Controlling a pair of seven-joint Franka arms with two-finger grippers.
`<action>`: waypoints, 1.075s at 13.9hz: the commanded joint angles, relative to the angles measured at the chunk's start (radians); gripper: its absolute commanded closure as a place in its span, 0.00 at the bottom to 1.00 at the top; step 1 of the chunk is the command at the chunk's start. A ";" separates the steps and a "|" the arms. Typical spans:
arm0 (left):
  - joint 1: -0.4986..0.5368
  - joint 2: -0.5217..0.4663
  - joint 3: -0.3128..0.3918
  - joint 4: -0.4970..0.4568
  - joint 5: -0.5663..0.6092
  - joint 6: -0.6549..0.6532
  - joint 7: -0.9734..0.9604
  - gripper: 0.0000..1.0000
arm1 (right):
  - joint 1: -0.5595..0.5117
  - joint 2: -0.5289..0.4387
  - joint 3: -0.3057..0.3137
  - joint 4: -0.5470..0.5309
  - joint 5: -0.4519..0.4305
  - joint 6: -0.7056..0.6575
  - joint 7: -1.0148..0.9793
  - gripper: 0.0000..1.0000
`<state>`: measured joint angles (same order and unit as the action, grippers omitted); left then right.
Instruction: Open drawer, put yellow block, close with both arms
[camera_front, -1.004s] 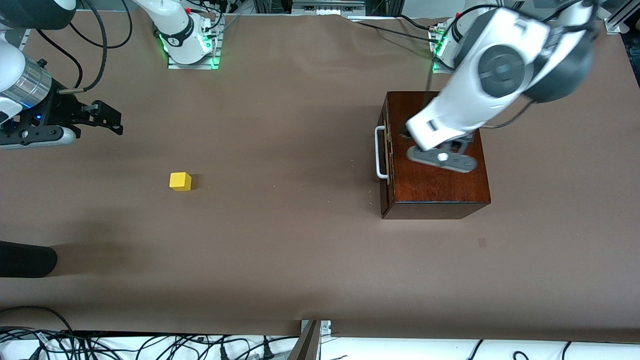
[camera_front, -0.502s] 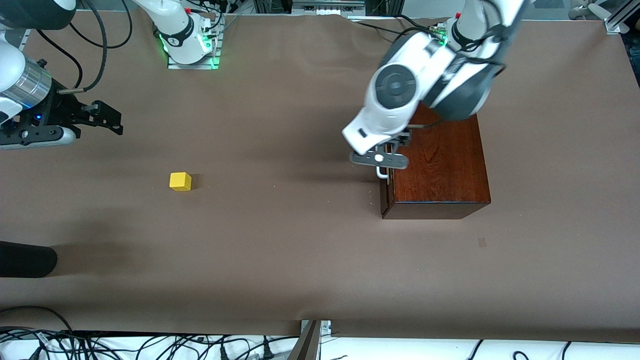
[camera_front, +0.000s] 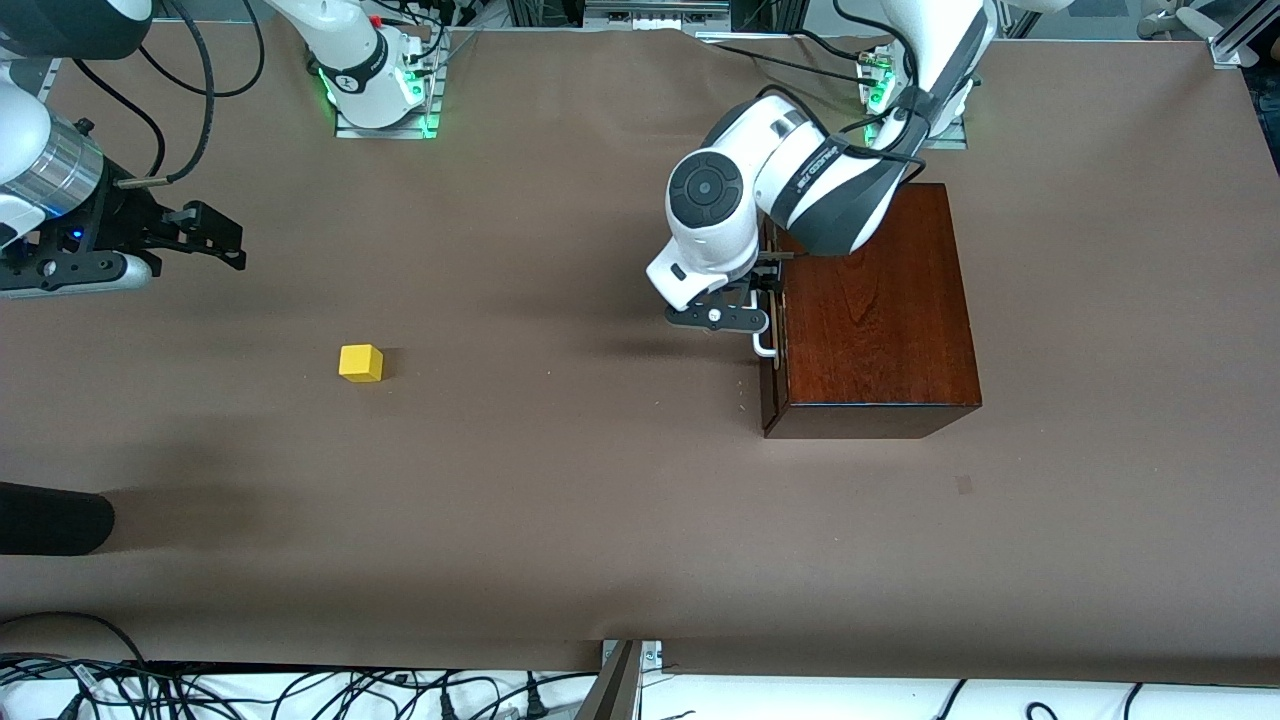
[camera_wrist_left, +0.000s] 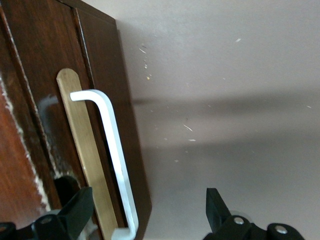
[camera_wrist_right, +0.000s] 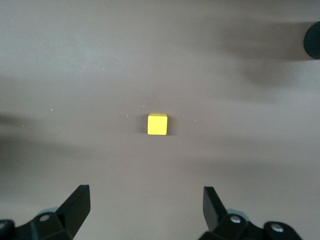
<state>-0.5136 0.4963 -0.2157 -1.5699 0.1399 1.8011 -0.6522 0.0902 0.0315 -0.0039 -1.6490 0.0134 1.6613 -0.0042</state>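
Note:
The drawer (camera_front: 771, 345) is shut in the dark wooden box (camera_front: 870, 310) toward the left arm's end of the table. Its white bar handle (camera_wrist_left: 112, 150) (camera_front: 763, 347) shows partly under the left hand. My left gripper (camera_wrist_left: 147, 200) is open in front of the drawer. One end of the handle lies between its fingers (camera_wrist_left: 80, 205), which do not press on it. The yellow block (camera_front: 360, 362) lies on the brown table toward the right arm's end. My right gripper (camera_front: 218, 240) waits open above the table, and its wrist view shows the block (camera_wrist_right: 157, 124) ahead of the empty gripper (camera_wrist_right: 145, 197).
A brass strip (camera_wrist_left: 82, 150) runs along the drawer front under the handle. A dark rounded object (camera_front: 50, 518) reaches in at the right arm's end of the table, nearer the front camera than the block. Cables lie along the table's front edge (camera_front: 300, 690).
The left arm has swung from over the box top down to the drawer front, bringing its open gripper around the handle. The right arm and the block have not moved.

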 joint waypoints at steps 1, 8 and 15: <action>-0.003 -0.006 0.004 -0.038 0.081 0.035 -0.035 0.00 | -0.012 0.008 0.007 0.024 0.007 -0.015 -0.005 0.00; -0.019 0.057 0.004 -0.041 0.086 0.087 -0.056 0.00 | -0.012 0.008 0.007 0.024 0.007 -0.015 -0.005 0.00; -0.063 0.108 0.004 -0.041 0.173 0.087 -0.145 0.00 | -0.012 0.010 0.005 0.023 0.007 -0.015 -0.005 0.00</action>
<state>-0.5626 0.5981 -0.2142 -1.6083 0.2876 1.8773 -0.7717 0.0900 0.0317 -0.0040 -1.6487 0.0134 1.6613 -0.0042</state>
